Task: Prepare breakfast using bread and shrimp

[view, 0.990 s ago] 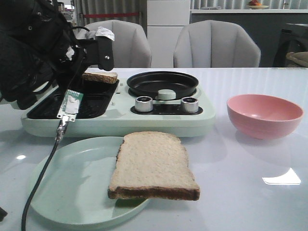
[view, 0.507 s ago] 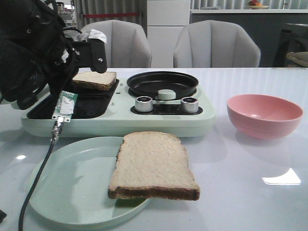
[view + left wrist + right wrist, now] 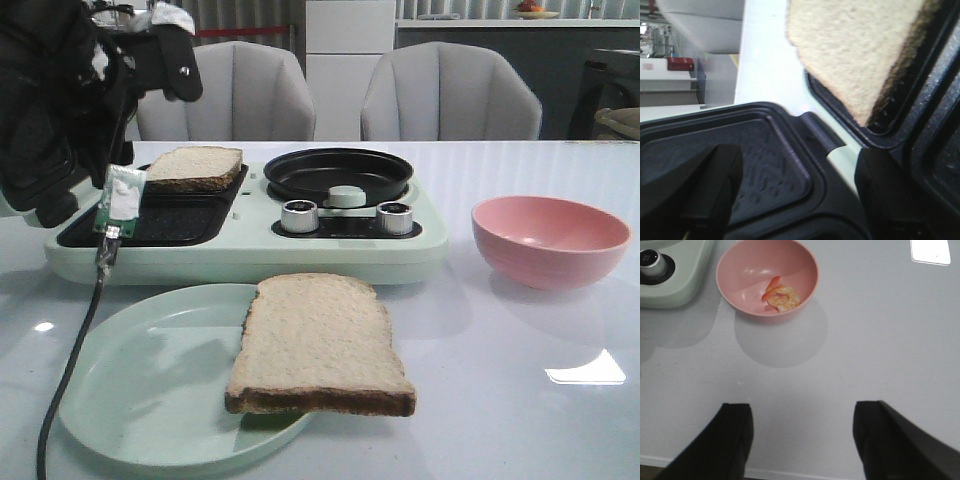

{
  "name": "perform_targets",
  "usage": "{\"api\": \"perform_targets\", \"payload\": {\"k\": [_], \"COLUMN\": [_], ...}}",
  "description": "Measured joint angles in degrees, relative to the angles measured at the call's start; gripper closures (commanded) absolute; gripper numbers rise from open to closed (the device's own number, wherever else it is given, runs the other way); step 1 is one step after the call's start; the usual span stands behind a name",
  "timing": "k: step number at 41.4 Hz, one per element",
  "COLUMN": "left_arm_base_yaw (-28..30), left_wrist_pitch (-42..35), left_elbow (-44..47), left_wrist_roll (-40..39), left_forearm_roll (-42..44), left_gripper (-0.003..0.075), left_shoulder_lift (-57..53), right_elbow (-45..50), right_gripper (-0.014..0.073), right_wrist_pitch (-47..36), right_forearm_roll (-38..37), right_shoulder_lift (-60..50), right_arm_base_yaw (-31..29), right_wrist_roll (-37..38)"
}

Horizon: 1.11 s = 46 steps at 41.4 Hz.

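One bread slice [image 3: 195,167] lies flat at the far end of the cooker's black grill tray [image 3: 150,222]; it also shows in the left wrist view [image 3: 855,50]. A second bread slice [image 3: 320,340] lies on the pale green plate [image 3: 140,390], overhanging its right rim. The shrimp [image 3: 781,296] lie in the pink bowl [image 3: 740,275], which stands at the right in the front view [image 3: 550,238]. My left gripper [image 3: 172,60] is open and empty, raised above and left of the grilled slice [image 3: 795,195]. My right gripper [image 3: 802,427] is open and empty over bare table, short of the bowl.
The pale green cooker [image 3: 330,255] has a round black pan [image 3: 338,172], a pale green knob [image 3: 346,196] and two metal dials [image 3: 298,215]. A cable [image 3: 70,380] hangs from my left arm across the plate's left side. Two grey chairs stand behind the table.
My left gripper has risen and drawn back to the left, away from the bread on the grill tray, which is now fully uncovered and lying still.
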Motion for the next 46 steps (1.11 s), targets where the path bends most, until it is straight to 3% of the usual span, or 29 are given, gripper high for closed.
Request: {"api": "perform_targets", "payload": {"k": [6,15,23,33,46], "left_arm_base_yaw": [-3.75,-8.12,-10.38,-10.38,-10.38], "left_wrist_pitch": [1.99,11.42,17.52,20.54,21.67], "left_elbow": [0.0,0.0,0.0,2.16,13.42], "left_wrist_roll": [8.61,22.52,26.39,26.89,26.98], "left_forearm_roll": [-16.68,-45.34,-61.94,-72.43,-81.8], "left_gripper": [0.0196,0.0197,0.02,0.0199,0.02], "left_shoulder_lift": [-5.79,-14.53,-25.43,-40.0,-54.73], "right_elbow": [0.0,0.0,0.0,0.0,0.0], "right_gripper": [0.0044,0.0044,0.0044,0.0044,0.0044], "right_wrist_pitch": [0.0,0.0,0.0,0.08,0.08], "right_forearm_roll": [0.0,0.0,0.0,0.0,0.0], "right_shoulder_lift": [0.0,0.0,0.0,0.0,0.0], "right_arm_base_yaw": [0.0,0.0,0.0,0.0,0.0], "right_wrist_roll": [0.0,0.0,0.0,0.0,0.0]}}
